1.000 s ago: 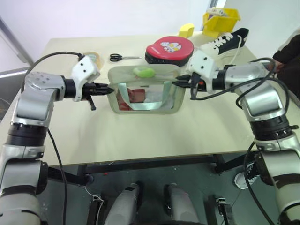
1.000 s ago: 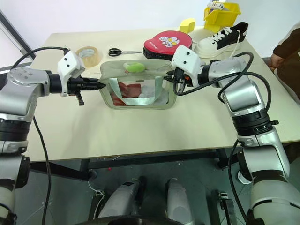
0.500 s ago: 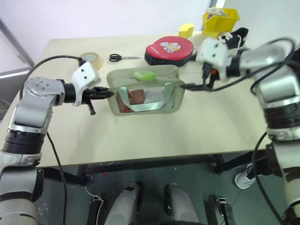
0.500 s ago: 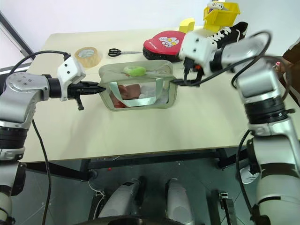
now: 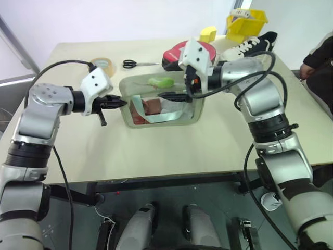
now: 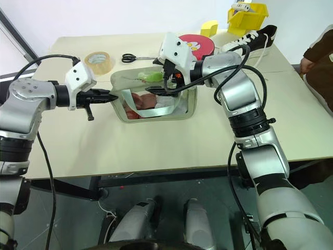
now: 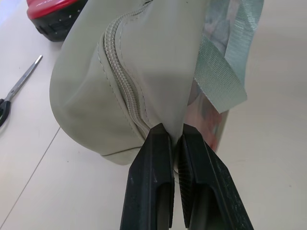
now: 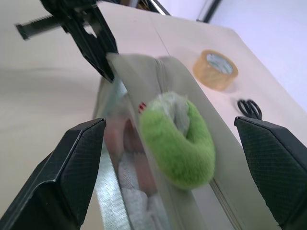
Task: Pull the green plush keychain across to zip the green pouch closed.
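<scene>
The pale sage-green soft pouch (image 5: 162,101) with rounded corners stands on the beige table (image 5: 156,146); through its clear plastic front window a reddish thing and something white show, too blurred by the glare to name; a light green webbing strap (image 7: 218,72) loops across that window. On the pouch's top lies the small lime-green fuzzy plush keychain (image 8: 178,140), a rounded ring of pile, about midway along the zipper; the zipper pull itself is hidden under it. The left gripper (image 7: 175,143) has its two black fingers pressed together on the fabric at the pouch's left end, right beside the zipper's ribbed teeth (image 7: 122,81). The right gripper (image 5: 169,96) reaches over the pouch from the right, its textured black fingers (image 8: 76,167) spread wide on either side of the keychain without touching it. Behind the pouch are a red round case (image 6: 200,42), partly covered by the right arm, black-handled scissors (image 6: 136,58), a roll of clear tape (image 6: 99,60), a black-and-white sneaker (image 6: 250,40), a yellow block (image 6: 209,27) and a yellow bin (image 6: 248,13) cut off by the upper edge; a person's dark sleeve (image 6: 318,49) enters at the right.
</scene>
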Robot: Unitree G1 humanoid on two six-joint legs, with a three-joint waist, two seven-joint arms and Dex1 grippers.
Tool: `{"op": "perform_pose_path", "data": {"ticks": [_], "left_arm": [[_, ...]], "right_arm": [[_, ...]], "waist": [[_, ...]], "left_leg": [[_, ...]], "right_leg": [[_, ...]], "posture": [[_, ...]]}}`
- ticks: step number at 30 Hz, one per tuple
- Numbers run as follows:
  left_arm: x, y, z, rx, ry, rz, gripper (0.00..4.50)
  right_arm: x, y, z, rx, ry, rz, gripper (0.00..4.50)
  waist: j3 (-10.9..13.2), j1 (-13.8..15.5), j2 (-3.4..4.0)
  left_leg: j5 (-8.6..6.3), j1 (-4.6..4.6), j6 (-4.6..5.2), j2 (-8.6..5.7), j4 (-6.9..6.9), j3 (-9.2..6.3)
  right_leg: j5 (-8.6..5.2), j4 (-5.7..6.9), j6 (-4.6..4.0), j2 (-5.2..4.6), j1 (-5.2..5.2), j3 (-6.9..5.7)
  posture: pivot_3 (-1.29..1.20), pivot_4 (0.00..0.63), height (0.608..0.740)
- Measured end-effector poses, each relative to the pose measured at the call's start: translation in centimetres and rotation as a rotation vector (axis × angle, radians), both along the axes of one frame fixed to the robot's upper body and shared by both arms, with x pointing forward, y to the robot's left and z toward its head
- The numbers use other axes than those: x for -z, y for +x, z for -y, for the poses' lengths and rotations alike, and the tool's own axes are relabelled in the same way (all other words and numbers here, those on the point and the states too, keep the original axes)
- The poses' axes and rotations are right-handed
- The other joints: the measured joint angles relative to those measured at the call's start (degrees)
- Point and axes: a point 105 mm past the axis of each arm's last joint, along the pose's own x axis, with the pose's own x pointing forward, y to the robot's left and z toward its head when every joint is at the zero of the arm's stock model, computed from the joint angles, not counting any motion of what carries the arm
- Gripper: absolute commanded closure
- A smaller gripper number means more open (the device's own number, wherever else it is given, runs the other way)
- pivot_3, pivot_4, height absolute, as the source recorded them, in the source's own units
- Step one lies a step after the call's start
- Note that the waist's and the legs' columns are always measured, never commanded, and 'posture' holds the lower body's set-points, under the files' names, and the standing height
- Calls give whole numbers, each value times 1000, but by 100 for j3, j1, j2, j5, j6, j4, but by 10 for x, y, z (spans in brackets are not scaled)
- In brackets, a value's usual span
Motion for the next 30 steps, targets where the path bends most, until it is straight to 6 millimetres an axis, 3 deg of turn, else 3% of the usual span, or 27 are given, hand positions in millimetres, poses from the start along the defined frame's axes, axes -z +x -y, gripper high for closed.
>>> {"op": "perform_pose_path", "data": {"ticks": [3,6,11,14,18,20,25,28,30], "left_arm": [[0,0,0,0,1,1,4500],[0,0,0,0,1,1,4500],[0,1,-1,2,2,5,4500],[0,2,1,7,2,6,4500],[0,1,2,10,-1,5,4500],[0,2,2,8,-1,5,4500],[1,2,4,19,-4,15,4500],[1,4,5,21,-1,11,4500],[0,4,5,24,1,7,4500]], "right_arm": [[0,0,0,-3,-1,-1,3054],[0,0,0,-7,-1,1,4472],[-2,0,1,-2,4,9,4472],[-11,5,15,67,9,42,4472],[-62,21,81,369,44,254,4472],[-68,25,111,494,17,338,4472],[-18,39,153,677,-85,348,4472],[10,41,164,729,-100,316,4472],[41,44,161,748,-86,252,4472]], "waist": [[0,-4,0],[0,-1,0],[0,-2,0],[1,23,1],[0,51,-1],[0,34,-1],[0,12,1],[-1,10,-1],[-3,-1,-5]], "left_leg": [[1,0,-1,2,0,-1],[1,0,-1,2,0,-1],[1,0,-1,2,0,-1],[0,-2,-1,0,1,-1],[0,-3,-2,-1,0,-1],[0,-1,-2,0,-2,2],[1,-1,-1,2,-3,5],[1,2,0,3,-2,5],[1,8,0,4,-1,3]], "right_leg": [[0,3,0,2,-1,0],[0,3,0,2,0,-1],[0,3,0,2,0,0],[-1,2,-1,0,0,-1],[-8,-5,-14,-2,1,-1],[-12,-4,-21,-3,2,1],[-13,-3,-21,-4,-1,9],[-12,-1,-19,-2,2,10],[-12,-1,-20,0,11,9]], "posture": [[0,150,740],[0,150,740],[0,150,740],[0,150,740],[0,150,740],[0,150,740],[0,150,740],[0,150,740],[0,150,740]]}}
